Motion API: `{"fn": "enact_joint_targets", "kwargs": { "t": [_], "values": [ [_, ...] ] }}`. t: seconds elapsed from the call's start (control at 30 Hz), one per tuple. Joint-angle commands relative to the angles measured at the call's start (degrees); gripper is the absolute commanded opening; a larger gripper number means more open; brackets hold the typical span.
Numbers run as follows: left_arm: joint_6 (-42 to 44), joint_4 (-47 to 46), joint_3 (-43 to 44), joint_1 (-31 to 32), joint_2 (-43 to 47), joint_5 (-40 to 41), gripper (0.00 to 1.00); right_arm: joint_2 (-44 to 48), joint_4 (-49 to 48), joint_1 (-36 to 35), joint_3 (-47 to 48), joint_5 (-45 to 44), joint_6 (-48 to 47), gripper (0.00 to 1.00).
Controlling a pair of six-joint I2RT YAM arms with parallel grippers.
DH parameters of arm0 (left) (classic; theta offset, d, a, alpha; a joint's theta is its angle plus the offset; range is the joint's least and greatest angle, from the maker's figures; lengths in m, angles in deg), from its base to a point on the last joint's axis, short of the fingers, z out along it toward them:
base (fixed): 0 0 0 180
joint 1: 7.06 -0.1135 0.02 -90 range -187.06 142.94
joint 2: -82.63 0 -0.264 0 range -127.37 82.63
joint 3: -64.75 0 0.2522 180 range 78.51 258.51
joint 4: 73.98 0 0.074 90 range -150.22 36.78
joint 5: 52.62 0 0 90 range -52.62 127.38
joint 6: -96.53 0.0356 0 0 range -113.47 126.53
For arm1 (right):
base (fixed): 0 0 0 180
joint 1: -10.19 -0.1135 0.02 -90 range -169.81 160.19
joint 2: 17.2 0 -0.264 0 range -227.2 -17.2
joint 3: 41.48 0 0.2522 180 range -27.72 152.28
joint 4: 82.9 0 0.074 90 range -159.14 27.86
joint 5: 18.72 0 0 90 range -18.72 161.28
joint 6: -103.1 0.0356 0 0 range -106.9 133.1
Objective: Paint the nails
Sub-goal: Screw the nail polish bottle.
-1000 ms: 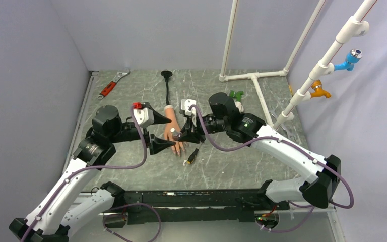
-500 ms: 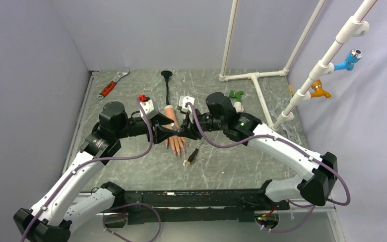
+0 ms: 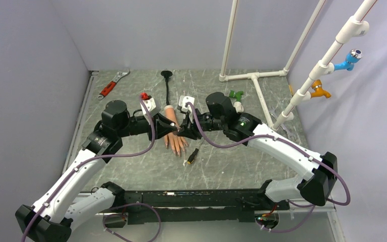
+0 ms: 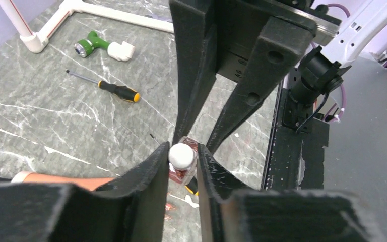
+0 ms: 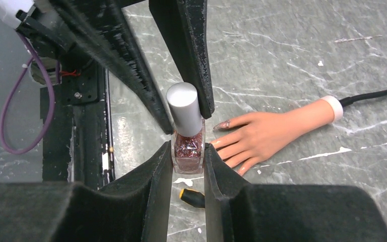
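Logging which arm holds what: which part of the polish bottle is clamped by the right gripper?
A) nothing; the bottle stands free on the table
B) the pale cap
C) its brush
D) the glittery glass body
D: in the right wrist view the right gripper presses on both sides of the polish bottle at its glittery body, while the left gripper sits against the pale cap.

No word, number, brand or sign can be read in any view. The small square glass bottle of red glitter polish with a pale grey cap (image 5: 187, 150) shows only glitter on the face seen from the right wrist. Pale marks on the black housing of the right arm (image 3: 245, 122) are too small to make out.
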Motion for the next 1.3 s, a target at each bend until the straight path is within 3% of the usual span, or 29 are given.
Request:
{"fn": "enact_joint_targets", "kwargs": {
  "t": [0.0,0.2,0.4,0.67,0.8,1.27],
  "values": [
    [0.1,-1.7,1.2,-0.2,0.6,-1.5,0.23,1.1,-3.1,0.1,1.3,0.3,0.6,0.0],
    [0.8,-0.3,2.1,-0.2,-1.1,-3.4,0.16,1.3,-3.4,0.1,1.5,0.5,0.6,0.0],
    [2.1,0.6,2.6,-0.2,-1.2,-6.3,0.0,1.8,-3.4,0.1,1.5,0.8,0.3,0.0],
    [9.8,10.1,6.9,-0.2,-5.0,-17.4,0.0,4.0,-2.6,0.1,0.2,8.7,-2.1,0.0],
    [10.9,9.4,5.9,-0.2,-4.0,-21.0,0.0,4.4,-1.5,0.2,0.2,13.8,-3.4,0.0],
    [16.3,13.7,6.5,-0.2,-3.4,-26.2,0.0,2.0,5.8,0.7,3.3,25.4,-7.1,0.0]
  ]
}}
